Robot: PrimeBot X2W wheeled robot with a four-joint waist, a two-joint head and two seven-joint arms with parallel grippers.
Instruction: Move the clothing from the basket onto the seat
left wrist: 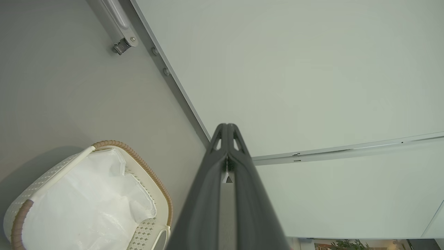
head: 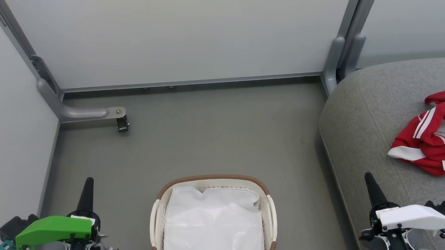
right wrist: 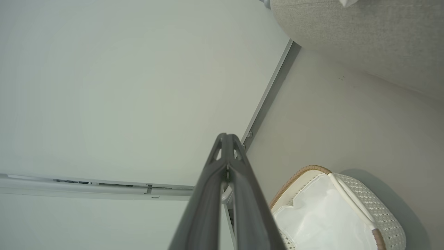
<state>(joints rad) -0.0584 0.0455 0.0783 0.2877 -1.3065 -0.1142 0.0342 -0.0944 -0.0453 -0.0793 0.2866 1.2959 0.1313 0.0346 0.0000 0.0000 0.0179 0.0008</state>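
The red clothing (head: 431, 141) with white stripes lies crumpled on the grey seat (head: 370, 119) at the right edge of the head view. The white basket (head: 156, 215) with its tan rim stands on the floor at bottom centre, holding just its white liner (head: 213, 221). My left gripper (head: 88, 188) is shut at the lower left, left of the basket, fingers pressed together with nothing between them (left wrist: 227, 130). My right gripper (head: 370, 184) is shut at the lower right over the seat's front edge, below the clothing and apart from it; its fingers meet at the tips (right wrist: 227, 139). The basket (left wrist: 149, 173) (right wrist: 385, 215) and seat (right wrist: 364, 38) appear in the wrist views.
Pale wall panels (head: 174, 34) close in the back and left. A grey metal foot with a small caster (head: 122, 124) sticks out on the floor at the left. A grey post (head: 336, 58) stands by the seat's far corner. Grey floor (head: 215, 132) lies between basket and wall.
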